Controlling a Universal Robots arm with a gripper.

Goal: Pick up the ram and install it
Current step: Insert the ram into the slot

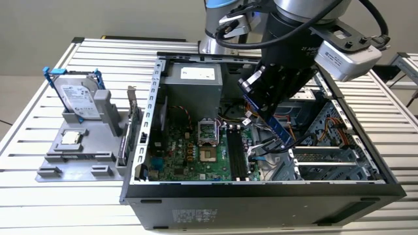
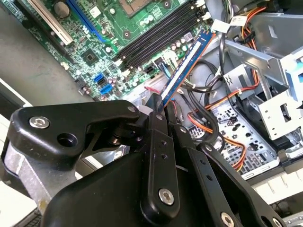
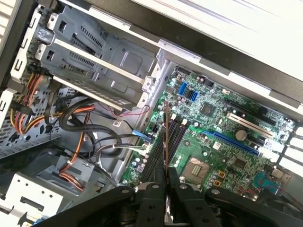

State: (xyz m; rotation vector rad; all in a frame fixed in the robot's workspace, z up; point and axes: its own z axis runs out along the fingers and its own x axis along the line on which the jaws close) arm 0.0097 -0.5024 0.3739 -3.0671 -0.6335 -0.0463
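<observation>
Gripper point(image 2: 158, 109), two black fingers point(image 2: 159, 156), closed to a narrow gap on the ram point(image 2: 185, 64). It clamps the middle of the stick, and both ends project free beyond the fingers.

Ram: held tilted inside the open computer case point(image 1: 140, 147), above the green motherboard point(image 1: 189, 152). One end lies near the black memory slots point(image 1: 238, 154), by a tangle of cables point(image 2: 213, 118). Contact with a slot cannot be judged.

Ram in the first wrist view point(image 3: 166, 137): edge-on, a thin line running over the slots.

Clamped middle: hidden between the fingers.

Arm: cut off at the exterior view's upper edge.

Hard drive point(image 1: 78, 98): stands on a grey holder point(image 1: 72, 156), at the exterior view's left.
</observation>
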